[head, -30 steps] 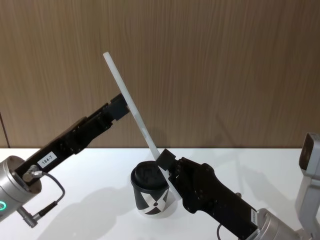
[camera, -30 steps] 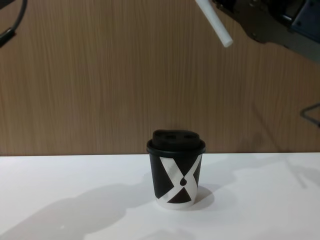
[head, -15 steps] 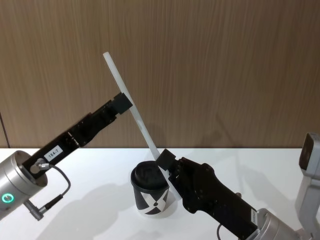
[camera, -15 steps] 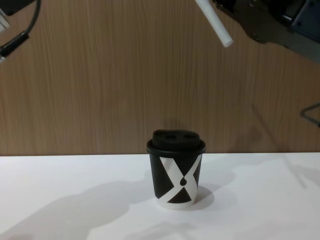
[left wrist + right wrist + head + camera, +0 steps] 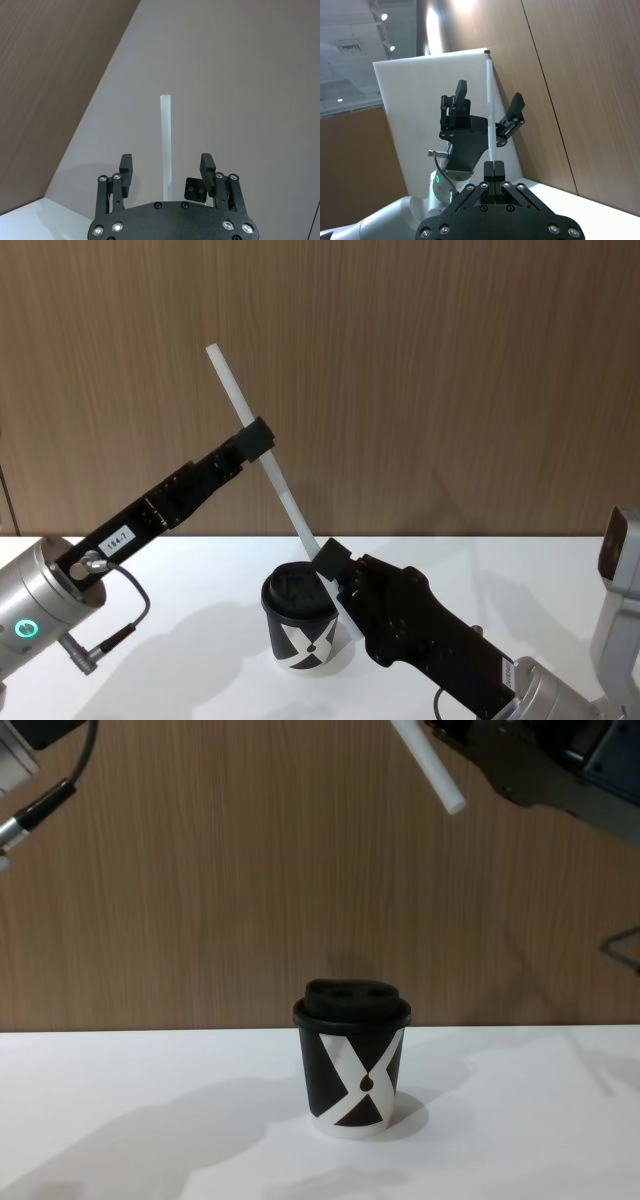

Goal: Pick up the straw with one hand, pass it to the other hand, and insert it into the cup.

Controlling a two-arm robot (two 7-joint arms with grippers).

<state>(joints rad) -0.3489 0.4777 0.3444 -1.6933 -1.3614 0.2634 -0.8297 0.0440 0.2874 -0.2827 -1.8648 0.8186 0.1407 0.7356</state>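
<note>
- The white tabletop (image 5: 120, 1090) carries the cup, and both arms work in the air above it
- The right gripper (image 5: 328, 560), on the dark arm, has its jaws closed on the straw near the straw's lower end. In the right wrist view these jaws (image 5: 494, 170) are pressed together around the tube
- The left gripper (image 5: 258, 435), on the silver arm, is at the upper part of the straw with its jaws open. From the head it seems to touch the tube. The left wrist view (image 5: 166, 165) shows one jaw on each side with a gap at both sides
- The cup (image 5: 350, 1070) stands upright with its domed lid (image 5: 350, 995) on, below the right gripper
- The straw (image 5: 288, 495) is held tilted, with its top leaning to the robot's left. From the head its lower end seems close to the cup, but the chest view shows this free end (image 5: 440, 780) well above the lid and to the right of it
- I judge the step in hand to be the hand-over. To do it well, the left jaws should close with the tube centred between them. The right jaws should let go only after that grip is firm, or else the straw may slip or swing
</note>
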